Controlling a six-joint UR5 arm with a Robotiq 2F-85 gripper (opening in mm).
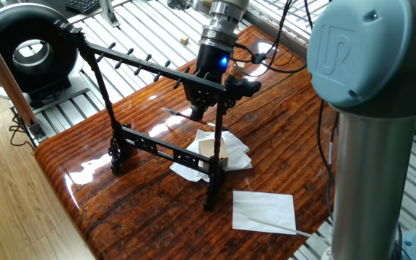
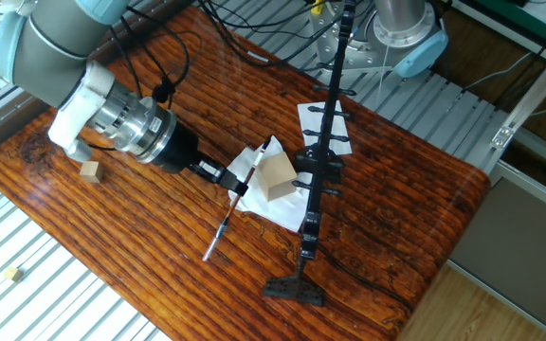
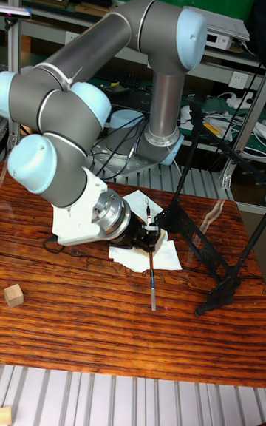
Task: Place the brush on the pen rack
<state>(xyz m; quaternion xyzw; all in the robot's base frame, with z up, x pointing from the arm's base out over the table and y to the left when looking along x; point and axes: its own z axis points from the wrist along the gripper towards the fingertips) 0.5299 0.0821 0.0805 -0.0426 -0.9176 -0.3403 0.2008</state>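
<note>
The black two-finger gripper (image 2: 236, 186) is seen clamped on the slender dark writing brush with a pale end (image 2: 238, 201), gripped around mid-shaft and carried clear of the glossy reddish wooden table (image 2: 112, 237). In the tall fixed view the brush (image 3: 151, 263) hangs close to vertical, one end above the fingers and the pale end below, off the tabletop. Just right of the gripper in that view stands the black metal pen rack with a peg-lined top bar (image 3: 207, 197), apart from the brush. Crumpled white paper (image 2: 254, 194) and a tan wooden block (image 2: 275, 175) lie beneath and beside it.

The brush is judged very light, stiff but thin, and liable to pivot or slip between the pads; a hold near mid-shaft, away from the delicate tip, is judged best.
</note>
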